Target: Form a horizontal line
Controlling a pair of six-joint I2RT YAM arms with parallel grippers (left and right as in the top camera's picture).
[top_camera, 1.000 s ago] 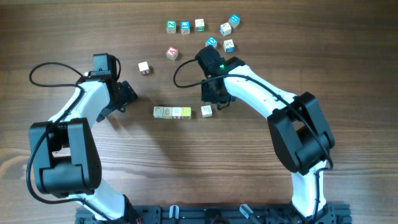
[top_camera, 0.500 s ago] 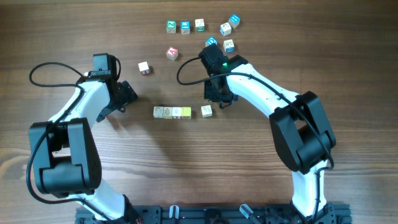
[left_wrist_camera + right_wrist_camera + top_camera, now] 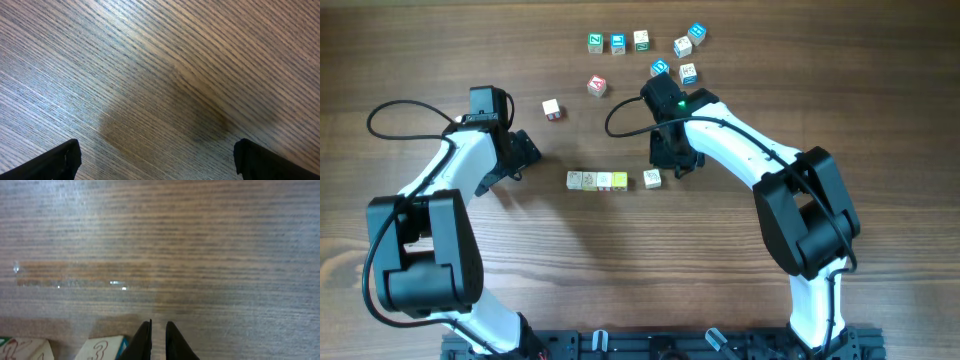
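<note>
Overhead: shows the horizontal line [image 3: 598,180] at the centre of the worktop [image 3: 880,80], touching cream cubes running 9 to 3 o'clock with a yellow cube [image 3: 620,180] at the 3 o'clock end. Shows a lone cube [image 3: 652,178] just beside that end, apart by a small gap and slightly turned. Puts the right fingers [image 3: 667,163] near the lone cube, at its 1 o'clock, and the left fingers [image 3: 525,152] well apart from the line, at its 9 o'clock. Finds scattered cubes [image 3: 618,42] toward 12 o'clock.

Left wrist: shows both fingertips [image 3: 55,160] spread wide at the lower corners, only bare worktop between.

Right wrist: shows the fingertips [image 3: 148,341] drawn nearly together at 6 o'clock, a slim gap between, pinching nothing. Catches a cube marked 3 [image 3: 102,349] just beside them at 8 o'clock, cut by the lower edge; cannot tell whether touching.
</note>
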